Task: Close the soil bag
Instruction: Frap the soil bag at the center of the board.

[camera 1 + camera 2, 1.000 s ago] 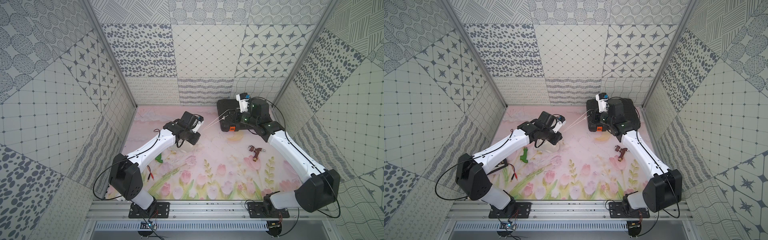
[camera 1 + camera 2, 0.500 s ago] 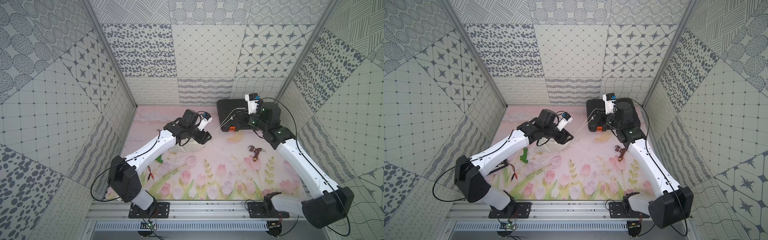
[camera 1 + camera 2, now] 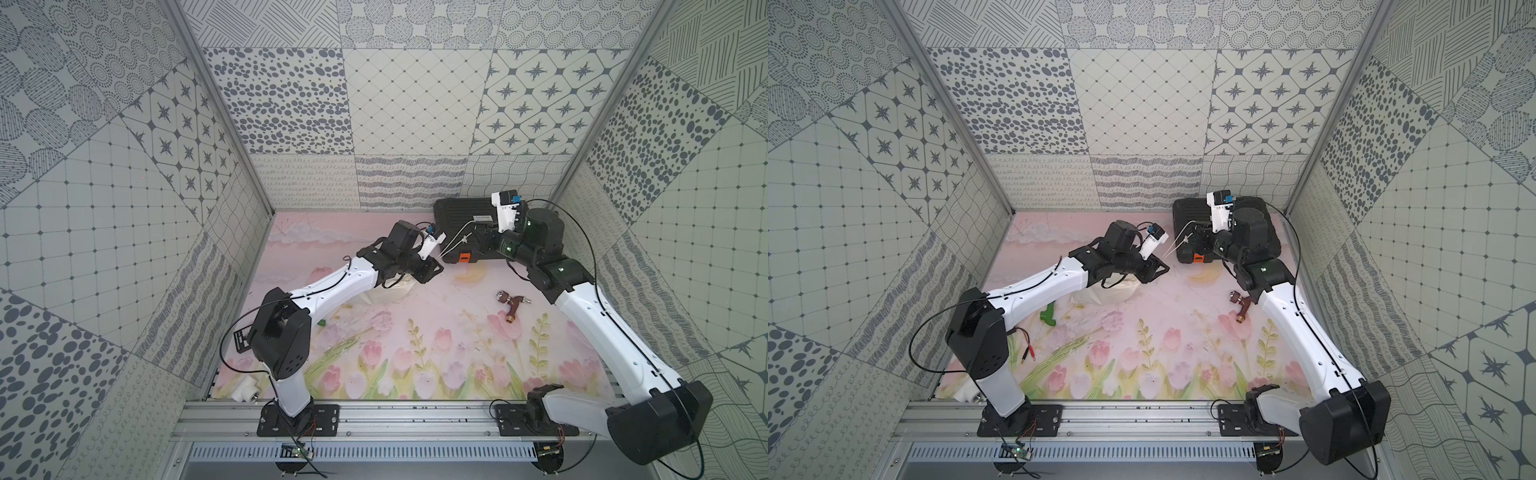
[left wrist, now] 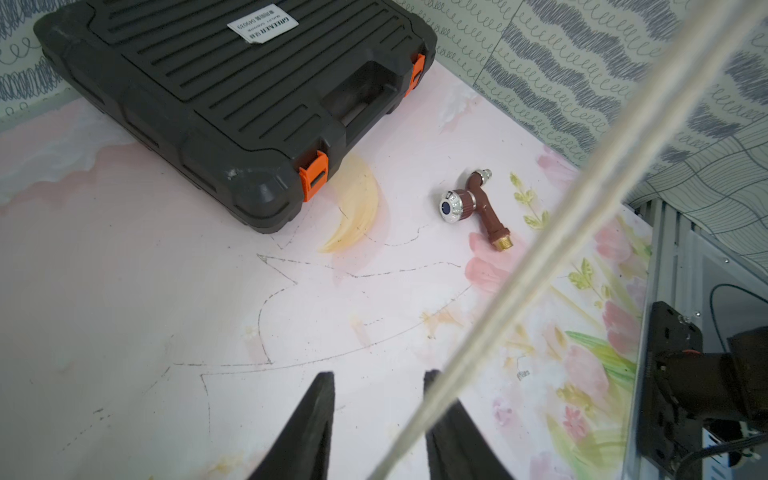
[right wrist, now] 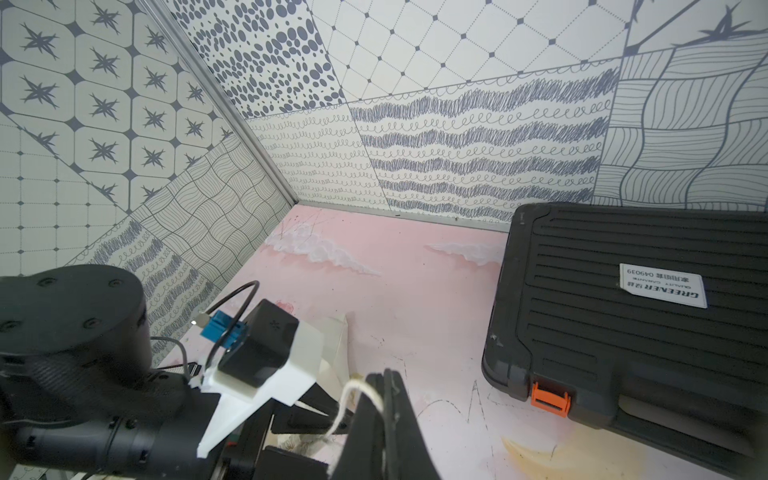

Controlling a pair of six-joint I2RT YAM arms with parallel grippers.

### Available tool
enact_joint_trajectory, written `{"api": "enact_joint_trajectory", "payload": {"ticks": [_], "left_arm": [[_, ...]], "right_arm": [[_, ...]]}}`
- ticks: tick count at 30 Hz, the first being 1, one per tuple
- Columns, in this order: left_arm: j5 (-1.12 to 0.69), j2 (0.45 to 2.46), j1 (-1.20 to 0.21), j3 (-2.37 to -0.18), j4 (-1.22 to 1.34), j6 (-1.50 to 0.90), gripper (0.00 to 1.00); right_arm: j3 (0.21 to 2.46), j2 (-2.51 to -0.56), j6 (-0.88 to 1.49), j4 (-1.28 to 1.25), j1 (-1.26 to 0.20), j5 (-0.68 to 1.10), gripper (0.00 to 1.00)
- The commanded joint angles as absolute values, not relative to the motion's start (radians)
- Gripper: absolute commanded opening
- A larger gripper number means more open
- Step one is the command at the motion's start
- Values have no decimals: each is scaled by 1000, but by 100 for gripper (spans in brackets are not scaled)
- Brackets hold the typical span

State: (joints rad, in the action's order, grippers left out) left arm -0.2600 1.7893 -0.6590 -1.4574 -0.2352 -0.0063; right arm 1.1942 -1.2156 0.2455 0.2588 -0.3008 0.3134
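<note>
The soil bag (image 3: 388,293) (image 3: 1100,293), a cream cloth sack, lies on the mat, largely hidden under my left forearm. Its thin pale cord (image 3: 451,241) (image 3: 1177,243) runs up from the mouth to my right gripper (image 3: 473,232) (image 3: 1192,237), which is shut on it. In the right wrist view the cord (image 5: 353,388) loops out of the closed right gripper (image 5: 384,374). My left gripper (image 3: 436,270) (image 3: 1163,268) (image 4: 378,374) hovers just past the bag, jaws apart. The cord (image 4: 540,245) crosses in front of one finger, unclamped.
A black ribbed case (image 3: 461,212) (image 4: 232,83) with orange latches stands at the back right, under my right wrist. A brown tap (image 3: 513,305) (image 4: 473,203) lies right of centre. A green piece (image 3: 1048,313) and clip leads (image 3: 1027,353) lie by the left arm.
My left gripper has swung right, off the bag mouth toward the case, opening wide and then narrowing. The right gripper stayed shut on the cord and drew back slightly right.
</note>
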Motion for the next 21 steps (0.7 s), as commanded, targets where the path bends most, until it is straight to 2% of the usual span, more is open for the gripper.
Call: {"api": "enact_joint_trajectory", "payload": {"ticks": [1, 10, 21], "left_arm": [[-311, 1811, -663, -1469, -86, -42, 25], [-316, 1805, -663, -1454, -132, -38, 3], [-250, 1760, -690, -1282, -301, 20, 0]], "right_arm": [[1184, -1196, 246, 227, -302, 324, 0], [1195, -1194, 227, 237, -301, 306, 0], [1358, -1219, 213, 302, -225, 239, 0]]}}
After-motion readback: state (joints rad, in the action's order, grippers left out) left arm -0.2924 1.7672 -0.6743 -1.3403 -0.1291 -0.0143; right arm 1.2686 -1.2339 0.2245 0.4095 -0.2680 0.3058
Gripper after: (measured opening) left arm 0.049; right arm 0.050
